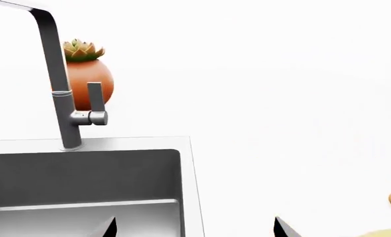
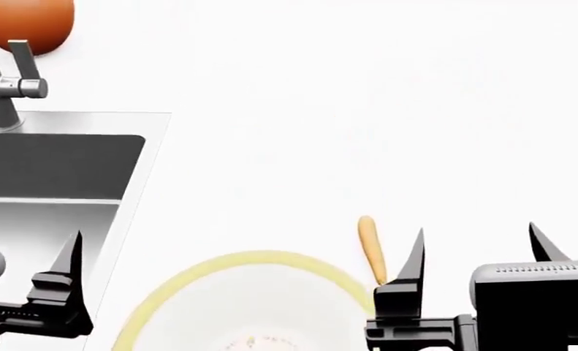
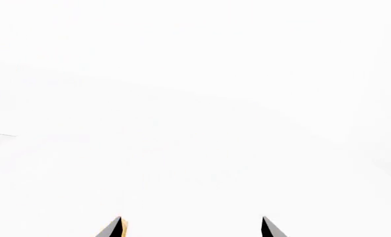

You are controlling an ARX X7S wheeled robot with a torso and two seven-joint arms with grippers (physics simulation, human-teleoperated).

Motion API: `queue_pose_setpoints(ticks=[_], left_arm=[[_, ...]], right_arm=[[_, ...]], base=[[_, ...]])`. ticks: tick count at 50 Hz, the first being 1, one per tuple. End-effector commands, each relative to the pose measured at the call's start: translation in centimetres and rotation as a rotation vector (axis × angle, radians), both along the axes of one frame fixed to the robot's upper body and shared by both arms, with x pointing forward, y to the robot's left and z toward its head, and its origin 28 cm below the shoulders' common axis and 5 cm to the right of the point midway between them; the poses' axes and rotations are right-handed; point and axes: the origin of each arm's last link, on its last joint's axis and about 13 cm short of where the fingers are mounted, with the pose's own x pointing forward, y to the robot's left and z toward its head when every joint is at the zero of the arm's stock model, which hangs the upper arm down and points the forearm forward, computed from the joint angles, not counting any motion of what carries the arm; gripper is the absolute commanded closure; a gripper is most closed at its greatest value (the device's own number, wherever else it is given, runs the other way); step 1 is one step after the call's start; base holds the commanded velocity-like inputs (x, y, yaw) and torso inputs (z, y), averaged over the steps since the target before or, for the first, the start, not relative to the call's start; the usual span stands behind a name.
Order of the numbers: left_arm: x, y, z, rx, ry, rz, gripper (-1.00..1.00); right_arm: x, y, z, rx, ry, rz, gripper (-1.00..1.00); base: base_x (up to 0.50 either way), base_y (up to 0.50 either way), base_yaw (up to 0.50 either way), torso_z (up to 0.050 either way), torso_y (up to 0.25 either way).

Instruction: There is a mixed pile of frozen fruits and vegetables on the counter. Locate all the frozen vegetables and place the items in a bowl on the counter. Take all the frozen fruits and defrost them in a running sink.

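Standing back from the rig and reading the head view from its left edge, I see the sink (image 2: 64,164) filling the left side of the frame, a grey steel basin with its faucet (image 2: 1,84) upright at the upper left and a round orange pot (image 2: 31,22) behind it at the top corner. At the lower left the left gripper (image 2: 20,274) hangs over the basin's near edge with its prongs spread and nothing between them. The bowl (image 2: 221,265) curves up from the bottom centre, pale yellow rim and white inside, and I see nothing in it. Just right of that rim, on the bare white counter (image 2: 367,110), lies the carrot (image 2: 370,248), slim and orange, pointing away from the robot. Touching or nearly touching its near end, at the lower right, stands the right gripper (image 2: 474,252), fingers wide apart and holding nothing, the carrot outside its left prong, not between the two. No eggplant, pomegranate or pear shows in any view. I judge the carrot light, stiff and frost-slick, likely to roll or squirt from a pinch near its thin tip, so the hold belongs across the thicker middle, jaws crosswise to its length.
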Motion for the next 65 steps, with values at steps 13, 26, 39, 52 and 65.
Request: queue_pose_setpoints(ticks=[13,26,39,52,65], left_arm=[[-0.1,0.5,0.6,-0.005,-0.006,0.012,-1.00],[-0.3,0.7,0.5,-0.005,-0.001,0.012,-1.00],[-0.3,0.9,0.4,-0.001,-0.001,0.016,-1.00],[-0.3,1.2,0.3,-0.006,-0.003,0.023,-1.00],[-0.2,1.0,-0.1,0.007,0.001,0.022,-1.00]], right_arm=[[4.7,-0.7,6.2,0.062,0.249,0.157,-1.00],[11.7,-0.4,7.9,0.026,0.510,0.243,-1.00],[16.9,0.3,5.9,0.097,0.716,0.249,-1.00],[18.7,0.7,2.4,0.100,0.853,0.227,-1.00],[18.9,0.7,0.4,0.162,0.922,0.223,-1.00]], base=[[0.01,0.00,0.00,0.000,0.000],[0.00,0.00,0.00,0.000,0.000],[0.00,0.00,0.00,0.000,0.000],[0.00,0.00,0.00,0.000,0.000],[0.00,0.00,0.00,0.000,0.000]])
